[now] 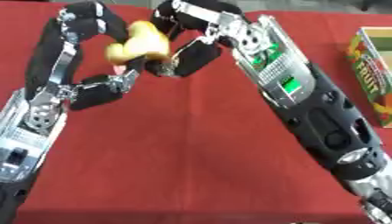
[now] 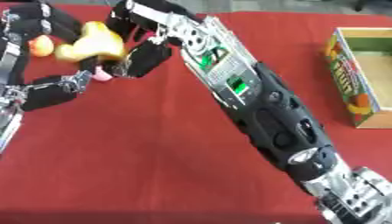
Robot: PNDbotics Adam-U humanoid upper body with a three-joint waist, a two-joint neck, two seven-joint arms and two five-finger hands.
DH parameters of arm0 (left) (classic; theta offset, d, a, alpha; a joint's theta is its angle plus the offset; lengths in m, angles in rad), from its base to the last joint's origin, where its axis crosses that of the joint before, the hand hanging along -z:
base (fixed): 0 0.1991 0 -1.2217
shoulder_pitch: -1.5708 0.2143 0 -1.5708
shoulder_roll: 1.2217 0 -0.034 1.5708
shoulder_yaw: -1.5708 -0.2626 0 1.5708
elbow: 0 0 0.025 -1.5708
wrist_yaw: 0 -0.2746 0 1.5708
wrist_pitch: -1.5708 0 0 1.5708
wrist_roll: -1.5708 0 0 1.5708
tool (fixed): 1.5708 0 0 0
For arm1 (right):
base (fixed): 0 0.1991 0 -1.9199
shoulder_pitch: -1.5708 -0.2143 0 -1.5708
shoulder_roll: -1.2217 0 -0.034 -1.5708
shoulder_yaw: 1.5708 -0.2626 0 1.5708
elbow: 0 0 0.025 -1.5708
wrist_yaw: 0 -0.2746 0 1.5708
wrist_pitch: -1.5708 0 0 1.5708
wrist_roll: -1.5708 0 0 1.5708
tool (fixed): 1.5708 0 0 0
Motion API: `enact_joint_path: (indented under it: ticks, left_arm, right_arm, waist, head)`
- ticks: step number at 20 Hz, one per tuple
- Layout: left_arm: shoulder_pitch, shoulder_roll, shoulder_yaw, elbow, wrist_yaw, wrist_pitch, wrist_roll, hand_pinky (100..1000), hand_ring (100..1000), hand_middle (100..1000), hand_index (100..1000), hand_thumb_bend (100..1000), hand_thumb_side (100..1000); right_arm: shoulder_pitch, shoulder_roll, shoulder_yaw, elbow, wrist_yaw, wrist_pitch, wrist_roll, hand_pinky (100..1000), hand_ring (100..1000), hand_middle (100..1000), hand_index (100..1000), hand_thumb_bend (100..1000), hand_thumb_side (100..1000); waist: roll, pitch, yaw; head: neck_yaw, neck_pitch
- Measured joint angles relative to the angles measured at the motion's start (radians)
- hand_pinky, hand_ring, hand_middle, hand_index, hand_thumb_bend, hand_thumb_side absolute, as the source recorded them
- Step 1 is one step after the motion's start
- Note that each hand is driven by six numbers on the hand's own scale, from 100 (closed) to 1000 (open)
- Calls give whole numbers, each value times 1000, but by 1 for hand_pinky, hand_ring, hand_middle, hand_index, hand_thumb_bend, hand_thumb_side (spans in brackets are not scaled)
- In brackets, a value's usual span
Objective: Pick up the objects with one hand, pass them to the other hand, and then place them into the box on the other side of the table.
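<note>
Yellow object between both hands
Left hand and right hand both grasp the yellow object (eleven o'clock); cardboard box at three.

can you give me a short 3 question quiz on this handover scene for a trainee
1. True or false: the yellow object lies flat on the red tablecloth.
2. Which hands touch the yellow object? A) left hand only B) right hand only C) both
3. On which side of the table does the box stand?

Key: 1. False, it is held up between the left hand and the right hand. 2. C. 3. The robot's right.
</note>
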Motion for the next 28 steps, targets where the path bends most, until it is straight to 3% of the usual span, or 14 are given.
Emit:
enact_joint_path:
  ticks: [9, 12, 15, 19, 23, 28]
  left_arm:
    - [0, -11, 0, 21, 0, 6, -4, 654, 602, 492, 468, 179, 100]
    - [0, -14, 1, 31, 0, 10, -1, 654, 602, 493, 493, 253, 100]
    - [0, -14, 4, 39, -1, 15, 1, 653, 602, 493, 494, 263, 100]
    - [1, -14, 4, 45, -8, 23, 5, 659, 609, 501, 551, 382, 100]
    - [3, -14, 5, 52, -19, 29, 10, 687, 659, 571, 679, 544, 100]
    - [8, -14, 7, 57, -33, 28, 9, 710, 715, 673, 800, 697, 199]
  right_arm:
    - [9, -2, 0, -6, -122, 52, -66, 676, 598, 433, 444, 333, 100]
    - [9, -8, 1, -6, -145, 66, -81, 661, 573, 400, 408, 324, 100]
    - [9, -8, 1, -6, -160, 76, -94, 653, 561, 384, 391, 339, 100]
    - [9, -9, 1, -6, -167, 85, -109, 640, 542, 358, 366, 346, 100]
    - [9, -15, 0, -6, -167, 84, -115, 636, 530, 342, 351, 344, 100]
    - [9, -17, 0, -6, -168, 82, -117, 633, 520, 331, 340, 341, 100]
  waist:
    - [0, 0, -2]
    - [0, 0, -2]
    - [0, 0, -2]
    - [0, 0, -3]
    - [0, 0, -3]
    - [0, 0, -3]
  head:
    - [0, 0]
    - [-1, 0]
    - [-1, 0]
    - [-3, 0]
    - [-4, 0]
    - [-5, 0]
